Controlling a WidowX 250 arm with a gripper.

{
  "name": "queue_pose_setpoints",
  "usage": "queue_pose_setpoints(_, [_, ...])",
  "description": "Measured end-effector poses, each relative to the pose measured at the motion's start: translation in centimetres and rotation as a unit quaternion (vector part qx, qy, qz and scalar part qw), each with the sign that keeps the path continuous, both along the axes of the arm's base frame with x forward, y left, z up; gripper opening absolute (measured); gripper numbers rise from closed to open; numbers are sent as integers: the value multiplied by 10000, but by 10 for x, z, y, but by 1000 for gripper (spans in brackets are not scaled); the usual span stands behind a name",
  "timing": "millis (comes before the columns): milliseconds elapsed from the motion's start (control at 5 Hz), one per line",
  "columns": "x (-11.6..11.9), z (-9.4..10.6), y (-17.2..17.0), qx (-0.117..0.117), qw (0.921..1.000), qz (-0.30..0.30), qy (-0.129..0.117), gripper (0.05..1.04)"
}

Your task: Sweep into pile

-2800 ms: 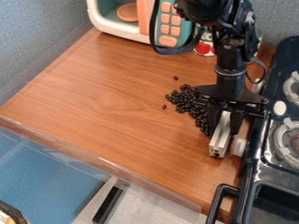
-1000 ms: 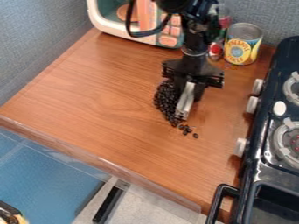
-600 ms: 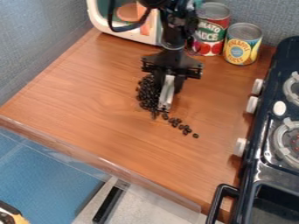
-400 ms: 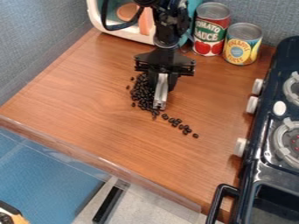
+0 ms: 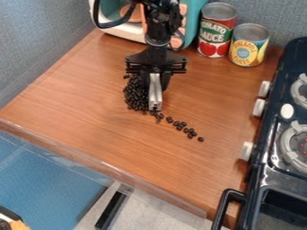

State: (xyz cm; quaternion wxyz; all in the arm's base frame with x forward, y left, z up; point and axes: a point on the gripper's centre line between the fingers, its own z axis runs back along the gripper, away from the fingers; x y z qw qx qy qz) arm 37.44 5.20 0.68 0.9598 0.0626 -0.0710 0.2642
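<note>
Most beans [image 5: 135, 95] just got shoved farther from the stove [image 5: 287, 184] w/ the metal bar [image 5: 155, 96], clamped snug btwn the fingers of the gripper [image 5: 155, 85] on their stove side, but strays [image 5: 183, 126] trail back stoveward, so prob. needs another pass.

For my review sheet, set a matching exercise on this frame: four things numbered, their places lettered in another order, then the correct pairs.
Things
1. bar
2. pile
3. stray beans
4. red can

Places
A. in a thin trail toward the lower right of the picture, beyond the bar's lower end
B. beside the yellow can, in front of the wall
C. held in the gripper
D. on the table, at the picture-left side of the bar

Pairs: 1-C, 2-D, 3-A, 4-B
</note>
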Motion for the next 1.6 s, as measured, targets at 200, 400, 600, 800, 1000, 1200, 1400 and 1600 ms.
queue_pose_setpoints(200, [-1, 1, 9, 14, 9996, 269, 67, 380])
queue_pose_setpoints(400, [-4, 2, 17, 28, 9990, 430, 142, 380])
queue_pose_setpoints(600, [-12, 7, 15, -69, 9994, 320, 82, 380])
queue_pose_setpoints(800, [-8, 24, -5, -561, 9983, 55, -174, 380])
queue_pose_setpoints(1000, [3, 55, -27, -880, 9944, -165, -569, 380])
queue_pose_setpoints(1200, [13, 66, -42, -1135, 9902, -318, -753, 380])
queue_pose_setpoints(1400, [13, 65, -67, -1375, 9830, -916, -795, 380])
queue_pose_setpoints(1600, [-4, 41, -98, -1134, 9769, -1701, -622, 380])
